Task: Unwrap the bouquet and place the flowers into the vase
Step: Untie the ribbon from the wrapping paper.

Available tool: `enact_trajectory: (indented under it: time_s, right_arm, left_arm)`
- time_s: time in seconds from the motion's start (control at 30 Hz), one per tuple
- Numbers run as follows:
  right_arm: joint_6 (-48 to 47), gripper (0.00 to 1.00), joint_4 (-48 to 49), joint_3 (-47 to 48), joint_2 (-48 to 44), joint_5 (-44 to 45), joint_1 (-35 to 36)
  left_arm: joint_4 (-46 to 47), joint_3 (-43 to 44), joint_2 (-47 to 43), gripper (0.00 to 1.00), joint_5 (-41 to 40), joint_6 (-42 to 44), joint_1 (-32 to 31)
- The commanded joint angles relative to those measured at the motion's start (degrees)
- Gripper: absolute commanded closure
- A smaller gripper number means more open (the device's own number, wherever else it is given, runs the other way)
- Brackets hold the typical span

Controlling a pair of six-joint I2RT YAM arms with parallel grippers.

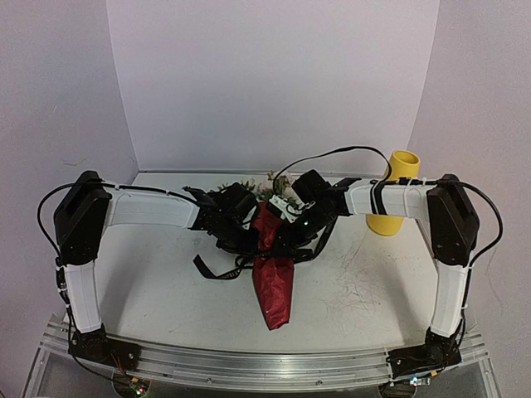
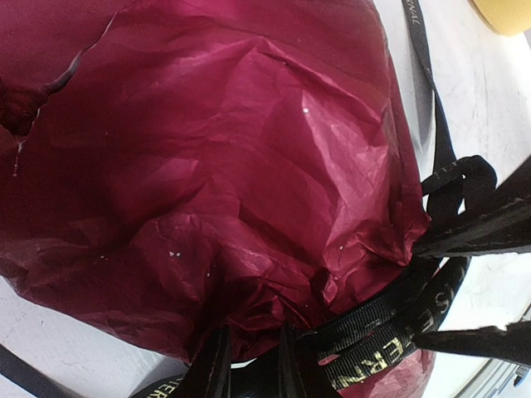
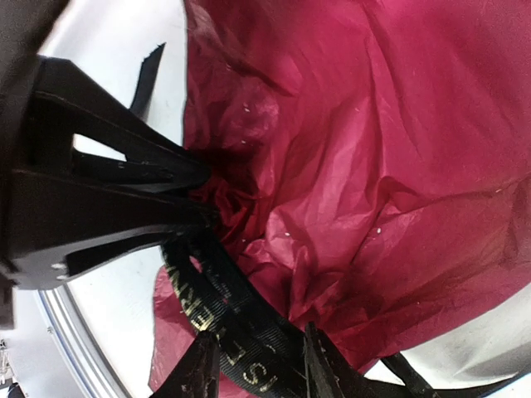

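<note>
Dark red wrap fills most of the view, the left gripper pinching its gathered neck between close-set tips, while a black ribbon with gold lettering runs between the parted fingers of the right gripper, white table showing beyond.

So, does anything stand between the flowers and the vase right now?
Yes. The dark red wrap is bundled around the flowers, tied by the black ribbon. The right arm also crosses in front of the vase.
</note>
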Motion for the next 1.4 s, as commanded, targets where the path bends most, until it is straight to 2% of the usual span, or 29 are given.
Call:
enact_trajectory:
  time_s: [0.0,0.4,0.7,0.87,0.97,1.0,1.37]
  right_arm:
    - [0.51,0.64,-2.50,-0.65,-4.71,-1.40,0.23]
    - [1.24,0.74,-2.50,2.09,-1.25,-3.25,1.38]
    - [1.25,0.75,-2.59,1.50,1.34,-2.76,2.14]
    - [2.25,0.86,-3.34,2.54,3.03,-1.77,2.23]
    - [2.76,0.99,-3.70,2.97,2.81,-1.59,2.23]
    - [3.05,1.00,-3.98,3.31,2.49,-1.48,2.23]
    - [6.12,1.00,-5.39,2.73,-6.22,2.06,2.06]
  left_arm:
    - [0.50,0.49,-0.30,0.80,0.13,0.08,0.20]
    - [0.50,0.82,-0.94,0.81,-0.81,0.81,0.20]
    - [0.52,0.50,-1.51,0.82,-0.93,0.85,0.20]
    - [0.50,0.39,-1.95,0.82,-1.15,1.01,0.20]
    - [0.50,0.45,-2.22,0.82,-1.40,1.22,0.21]
    - [0.50,0.50,-2.35,0.82,-1.40,1.30,0.20]
    - [0.50,-0.58,-4.96,0.82,-6.14,1.30,0.20]
